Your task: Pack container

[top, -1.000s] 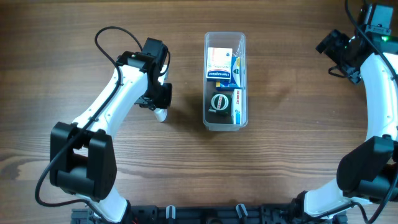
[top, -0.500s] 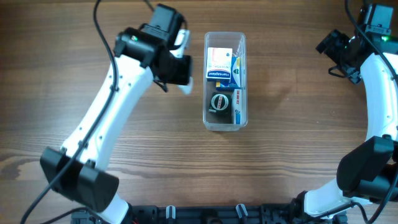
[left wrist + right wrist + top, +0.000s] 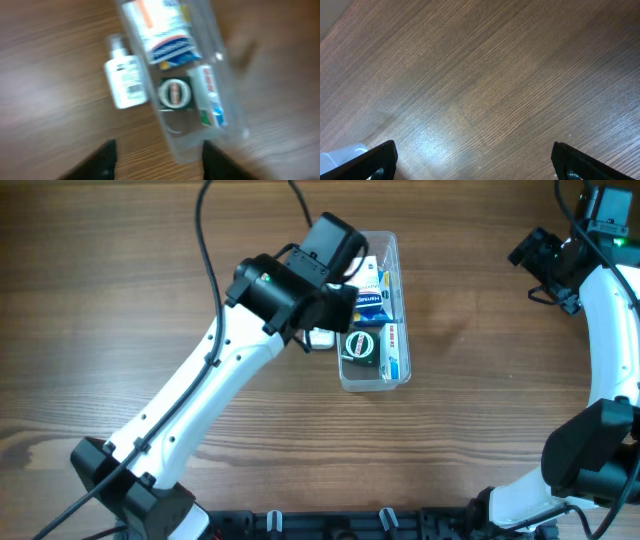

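Observation:
The clear container [image 3: 394, 376] lies lengthwise at the table's middle, slightly skewed. It holds a white and orange box [image 3: 159, 24], a blue pack [image 3: 176, 54], a black tape measure and a white tube box [image 3: 210, 96]. A white spray bottle [image 3: 125, 75] lies on the table against the container's left wall; it also shows in the overhead view [image 3: 321, 338]. My left gripper [image 3: 160, 162] hangs open and empty above the bottle and the container [image 3: 227, 107]. My right gripper [image 3: 480, 165] is open and empty over bare wood at the far right [image 3: 545, 258].
My left arm [image 3: 215, 385] crosses the table diagonally from the front left to the container. A corner of clear plastic [image 3: 340, 155] shows at the lower left of the right wrist view. The rest of what shows is brown wooden tabletop [image 3: 480, 420].
My left arm swung right from the table's left side to the container with the white bottle. The bottle now lies free beside the container. The container has shifted right and skewed.

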